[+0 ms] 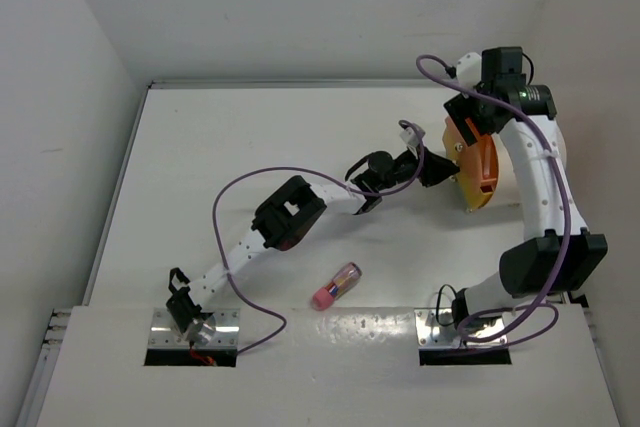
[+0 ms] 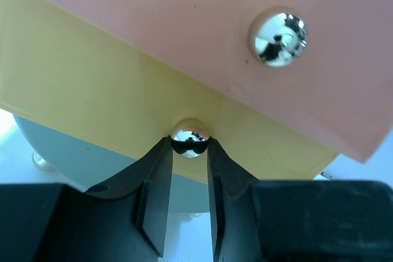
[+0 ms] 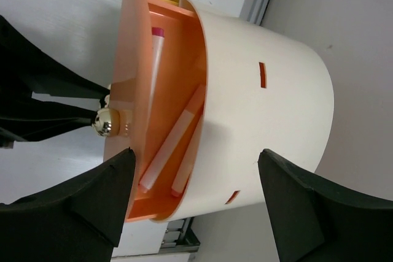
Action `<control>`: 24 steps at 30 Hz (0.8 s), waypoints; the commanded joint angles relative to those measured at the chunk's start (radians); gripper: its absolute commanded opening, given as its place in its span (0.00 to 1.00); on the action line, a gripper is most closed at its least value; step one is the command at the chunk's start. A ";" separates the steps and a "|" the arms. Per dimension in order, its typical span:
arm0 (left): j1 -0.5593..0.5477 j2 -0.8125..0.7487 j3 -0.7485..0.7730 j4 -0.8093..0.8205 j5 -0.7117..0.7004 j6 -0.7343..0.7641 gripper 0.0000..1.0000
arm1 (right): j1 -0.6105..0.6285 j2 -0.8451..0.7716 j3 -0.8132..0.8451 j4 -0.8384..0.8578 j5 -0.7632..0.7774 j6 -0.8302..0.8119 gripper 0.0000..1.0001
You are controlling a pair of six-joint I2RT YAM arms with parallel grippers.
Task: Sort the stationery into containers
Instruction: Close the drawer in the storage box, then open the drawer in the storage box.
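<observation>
The cream-white drum [image 3: 270,108] lies on its side at the far right, with its orange end face [image 1: 478,165] turned to the left arm. My left gripper [image 1: 438,169] is shut on a chrome knob [image 2: 190,138] on a yellow drawer front [image 2: 92,90]. A second knob [image 2: 277,36] sits on the pink front above it. In the right wrist view an orange drawer [image 3: 132,59] stands partly out of the drum, with thin white pens [image 3: 175,139] inside. My right gripper [image 3: 196,151] is wide open, hovering above the open drawer. A pink-ended tube [image 1: 337,285] lies on the table.
The white table [image 1: 250,137] is walled on the left and at the back. The left arm's purple cable [image 1: 290,172] loops over the table's middle. The right arm [image 1: 545,197] arches over the drum near the right wall.
</observation>
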 commanded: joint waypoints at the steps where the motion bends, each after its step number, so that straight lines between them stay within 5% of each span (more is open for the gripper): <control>1: 0.008 -0.083 -0.020 0.053 0.017 0.000 0.00 | -0.010 -0.017 -0.022 0.054 0.040 -0.037 0.80; 24: 0.012 -0.079 -0.021 0.051 0.017 -0.003 0.00 | -0.137 0.011 -0.005 0.086 0.038 -0.093 0.73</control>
